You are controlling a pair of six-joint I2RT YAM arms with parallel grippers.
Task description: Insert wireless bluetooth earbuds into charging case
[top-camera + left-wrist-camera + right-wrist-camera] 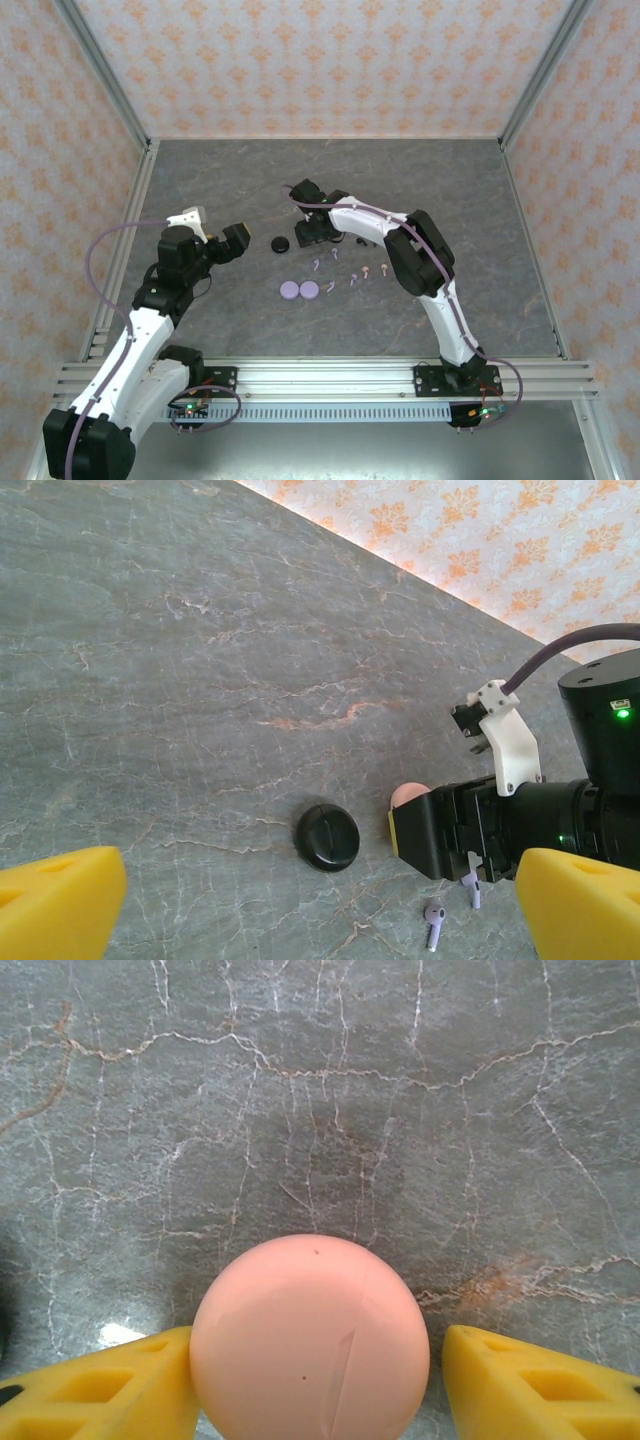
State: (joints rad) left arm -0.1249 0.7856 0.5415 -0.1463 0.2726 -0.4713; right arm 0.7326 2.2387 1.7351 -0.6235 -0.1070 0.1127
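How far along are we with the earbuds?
Done: nothing visibly; the earbuds lie loose on the table. In hand: the right pincer brackets the pink case, one finger touching, the other just off it. The left pincer hangs open, empty. Left: gripping, opening, every insertion.

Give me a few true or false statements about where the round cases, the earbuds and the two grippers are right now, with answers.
The pink round case sits between the fingers of the right gripper. True.
The left gripper holds the black round case. False: it is open and empty; that case lies on the table.
Two lilac round cases lie side by side. True.
The earbuds are stacked on the lilac round cases. False: they lie loose on the table beside them.
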